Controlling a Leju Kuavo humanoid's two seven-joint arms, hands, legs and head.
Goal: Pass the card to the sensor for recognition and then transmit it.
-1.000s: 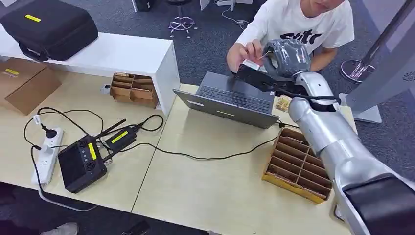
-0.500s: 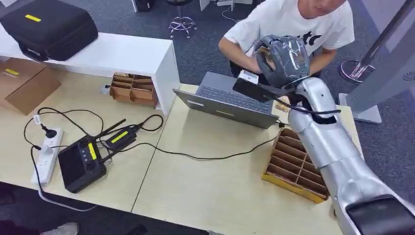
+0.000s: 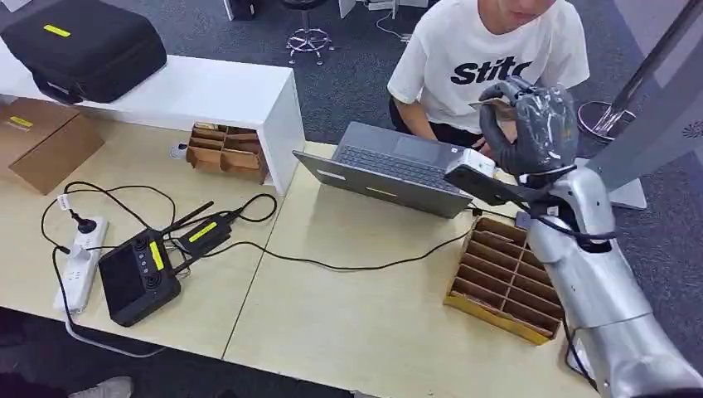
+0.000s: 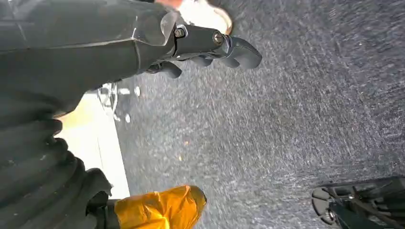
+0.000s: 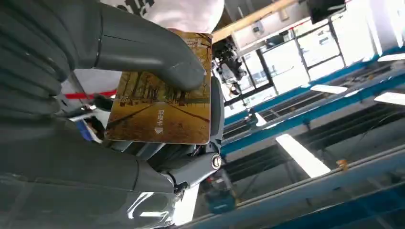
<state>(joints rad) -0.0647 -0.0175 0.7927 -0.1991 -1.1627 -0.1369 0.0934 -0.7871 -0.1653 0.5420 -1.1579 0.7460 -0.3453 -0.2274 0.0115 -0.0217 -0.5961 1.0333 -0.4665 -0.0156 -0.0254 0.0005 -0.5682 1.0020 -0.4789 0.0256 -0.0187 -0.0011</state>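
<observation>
My right hand [image 3: 530, 124] is raised above the far right corner of the table, in front of a seated person [image 3: 489, 50]. It pinches a card [image 5: 162, 109] printed with a golden, tree-lined road between the thumb [image 5: 157, 57] and the fingers behind it. From the head view just a tan edge of the card [image 3: 496, 104] peeks out above the fingers. My left hand [image 4: 215, 45] hangs over grey carpet, fingers loosely extended and holding nothing.
A grey laptop [image 3: 390, 170] lies open just left of the raised hand. A cardboard divider tray [image 3: 506, 278] sits below my right arm. A black handheld device [image 3: 137, 278], cables and a power strip [image 3: 80, 261] lie at the left.
My right hand has swung right and slightly toward me with the card, away from the laptop. The person's hand, which touched my fingers a second ago, has withdrawn and the person sits upright.
</observation>
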